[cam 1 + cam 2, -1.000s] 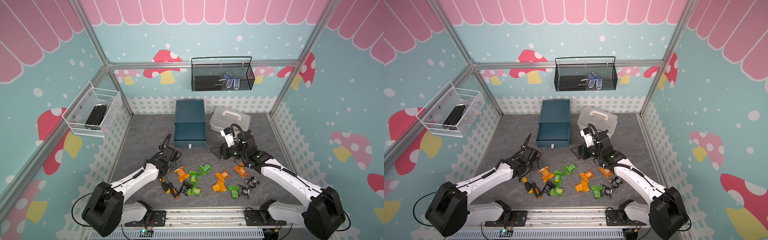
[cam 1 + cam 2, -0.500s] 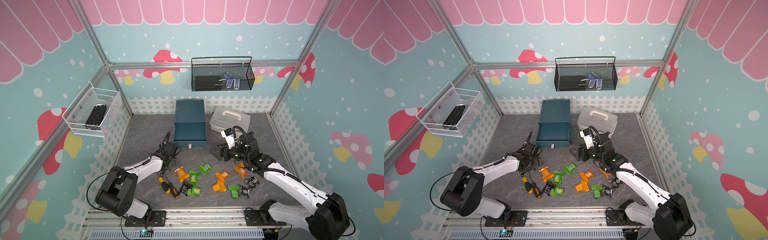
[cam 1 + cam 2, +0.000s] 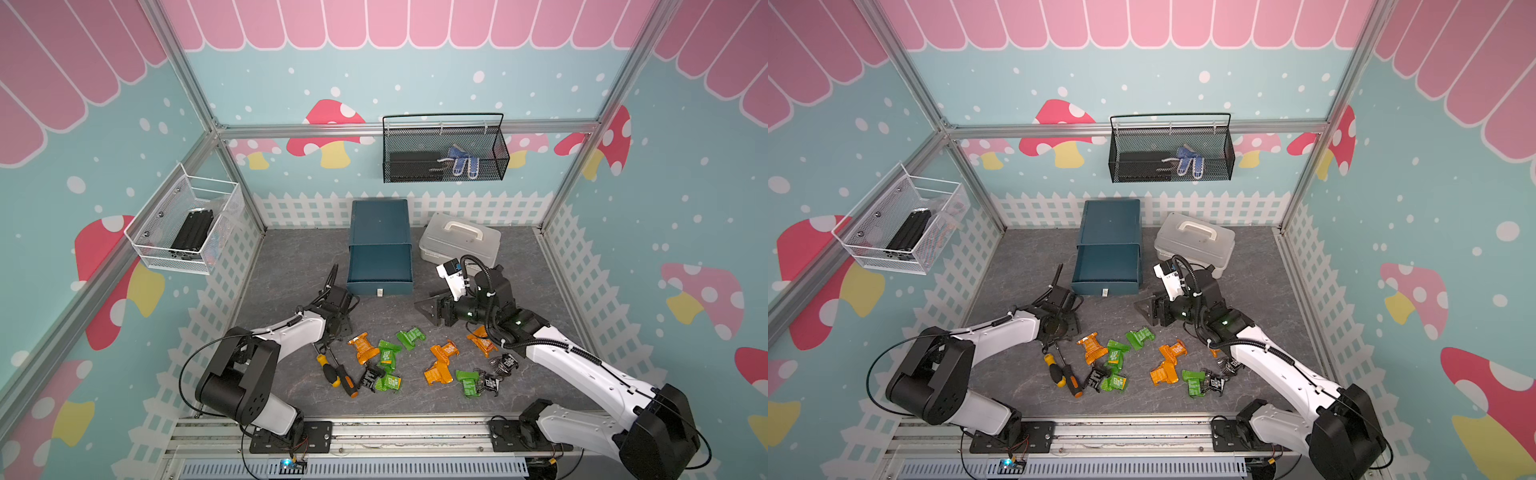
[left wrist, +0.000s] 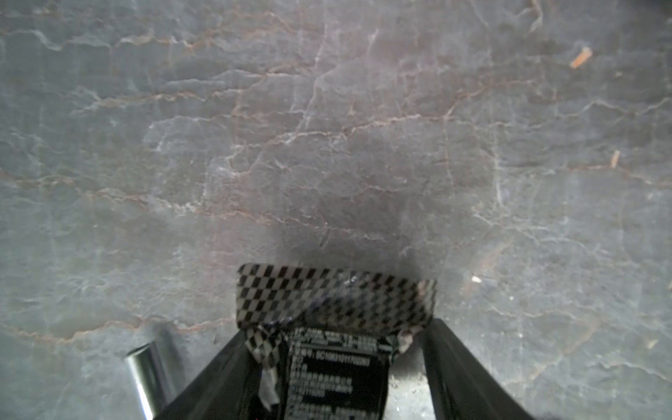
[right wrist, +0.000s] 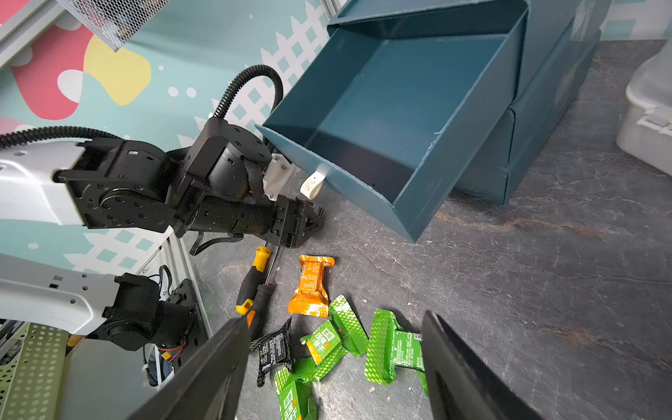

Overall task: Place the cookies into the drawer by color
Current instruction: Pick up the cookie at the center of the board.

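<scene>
In the left wrist view a black checkered cookie (image 4: 338, 349) lies on the floor between the fingers of my left gripper (image 4: 334, 363). The jaws are open, and a strip of floor shows between one finger and the wrapper. In both top views the left gripper (image 3: 337, 326) (image 3: 1059, 328) points down at the floor, left of the pile, and hides that cookie. Orange (image 3: 363, 347), green (image 3: 409, 336) and black (image 3: 505, 363) cookies lie scattered near the front. My right gripper (image 3: 428, 309) (image 5: 334, 320) hangs open and empty above them. The teal drawer (image 3: 380, 287) (image 5: 472, 120) is pulled out and empty.
Two screwdrivers (image 3: 332, 372) lie just left of the cookies, and a shiny shaft (image 4: 145, 371) runs close beside the left gripper. A pale grey case (image 3: 459, 241) stands right of the cabinet. Wire baskets hang on the back and left walls.
The left gripper has dropped a little to the floor and its jaws have narrowed around the black cookie. The right gripper has drifted slightly left and toward the front, still open.
</scene>
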Controlling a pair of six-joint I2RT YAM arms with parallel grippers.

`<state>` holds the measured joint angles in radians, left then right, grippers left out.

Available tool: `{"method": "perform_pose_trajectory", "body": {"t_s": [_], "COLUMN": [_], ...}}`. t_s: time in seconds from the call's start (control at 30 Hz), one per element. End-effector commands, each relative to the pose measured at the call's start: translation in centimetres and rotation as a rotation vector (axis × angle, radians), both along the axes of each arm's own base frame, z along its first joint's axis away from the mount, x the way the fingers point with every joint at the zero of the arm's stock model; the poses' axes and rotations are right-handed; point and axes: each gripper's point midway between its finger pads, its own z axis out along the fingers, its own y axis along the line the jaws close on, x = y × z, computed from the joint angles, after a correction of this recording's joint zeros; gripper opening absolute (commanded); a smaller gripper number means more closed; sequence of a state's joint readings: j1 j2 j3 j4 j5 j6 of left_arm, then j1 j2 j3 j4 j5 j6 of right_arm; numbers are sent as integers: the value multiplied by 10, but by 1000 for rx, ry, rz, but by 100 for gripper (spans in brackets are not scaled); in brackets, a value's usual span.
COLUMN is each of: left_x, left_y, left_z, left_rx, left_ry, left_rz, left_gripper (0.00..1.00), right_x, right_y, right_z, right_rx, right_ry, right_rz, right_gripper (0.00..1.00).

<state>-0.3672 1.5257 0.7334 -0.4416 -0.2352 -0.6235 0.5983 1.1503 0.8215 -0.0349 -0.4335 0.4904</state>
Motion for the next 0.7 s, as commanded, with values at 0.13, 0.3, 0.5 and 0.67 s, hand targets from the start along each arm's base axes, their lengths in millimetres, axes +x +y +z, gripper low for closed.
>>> {"method": "perform_pose_trajectory", "body": {"t_s": [0.13,0.3,0.5,0.67], "left_x": [-10,-9,-8,-7], "left_y": [6,8,8,11], "left_z": [-3,-3,-2,5], "left_rx": [7,7,-6,-15], "left_ry": [25,26,16,-4], "left_rz": [13,18,17,20], "left_gripper": [54,46,36,36], "right_x": [-4,-3,-2,0], "right_y": [3,2,4,4], "right_z": [5,4,3,3], "right_rx": [-3,-8,-14,-18], "right_ry": [-12,-14,-16,-16], "right_rz": [9,4,8,7], "right_gripper": [78,78,78,78]}}
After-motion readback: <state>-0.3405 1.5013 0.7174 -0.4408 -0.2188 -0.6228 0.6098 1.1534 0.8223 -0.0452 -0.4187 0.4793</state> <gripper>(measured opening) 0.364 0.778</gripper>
